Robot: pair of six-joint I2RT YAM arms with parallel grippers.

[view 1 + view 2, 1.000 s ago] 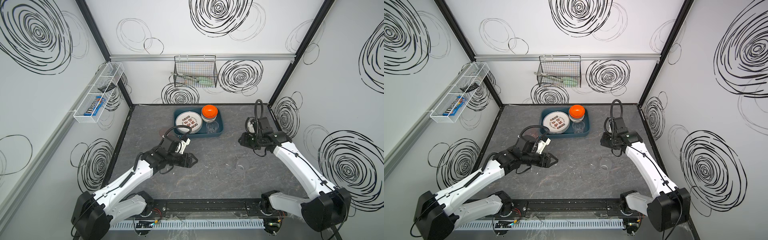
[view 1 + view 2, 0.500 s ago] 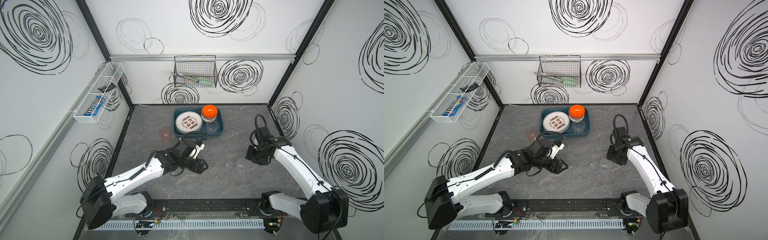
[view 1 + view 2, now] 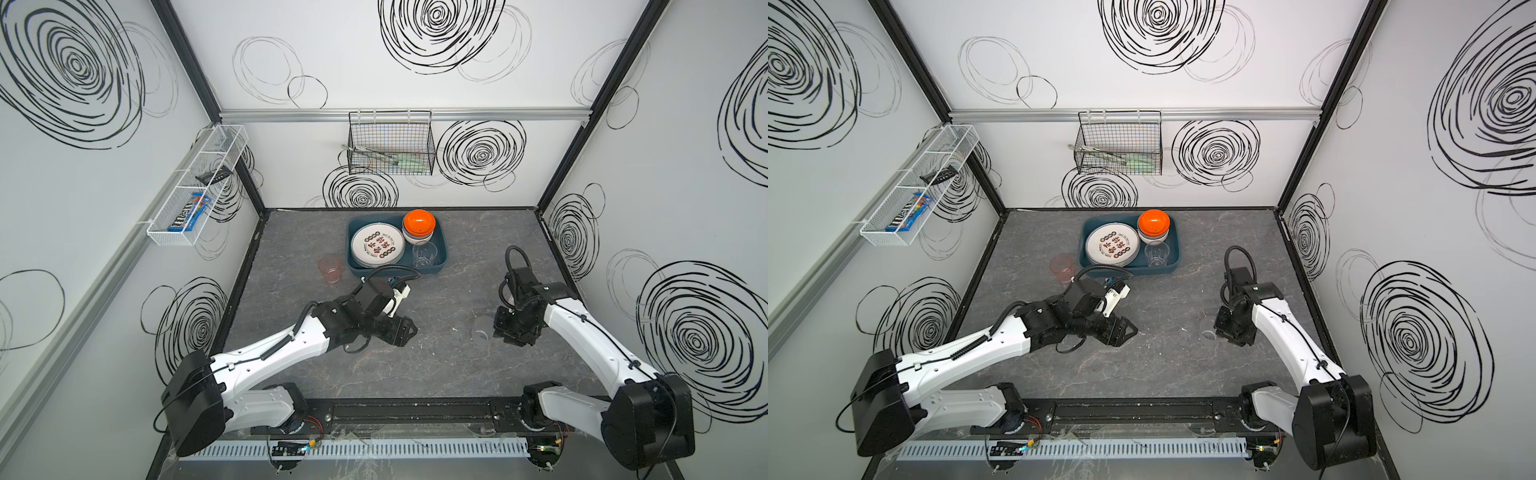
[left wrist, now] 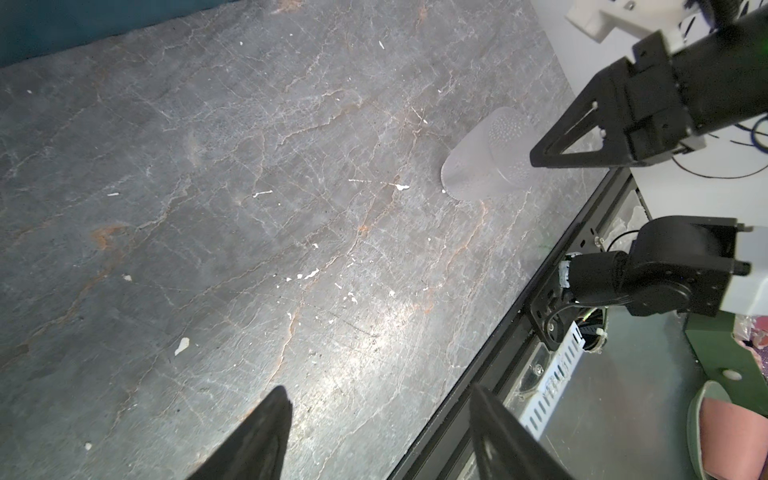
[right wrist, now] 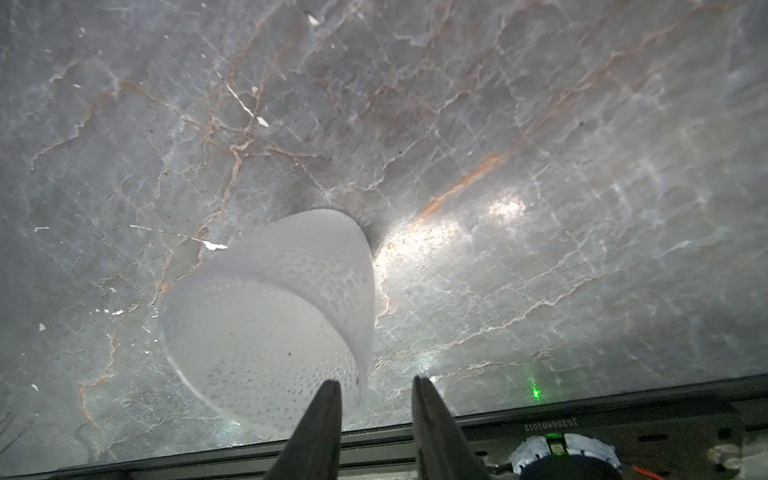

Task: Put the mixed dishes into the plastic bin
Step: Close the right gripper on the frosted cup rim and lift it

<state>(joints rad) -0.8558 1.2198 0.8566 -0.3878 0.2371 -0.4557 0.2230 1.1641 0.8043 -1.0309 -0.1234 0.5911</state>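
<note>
Frosted tumbler (image 3: pixel 481 330), right hand (image 5: pixel 374 380) beside, bin (image 3: pixel 443 249) apart

Left gripper (image 3: pixel 409 332) was found to have travelled from the left toward the centre of the table (image 3: pixel 449 370), uncovering the pink tumbler (image 3: pixel 330 268). Right gripper (image 3: pixel 500 328) had left the back right and descended to the frosted tumbler (image 3: pixel 481 332), fingers straddling its rim.

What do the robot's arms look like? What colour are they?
Both arms, the left arm and the right arm, have smooth white shells with chunky black joints. A curly black cable runs along the left one, and looping black cables arch over each wrist. The jaws are thin, black, pointed triangles with open middles.
</note>
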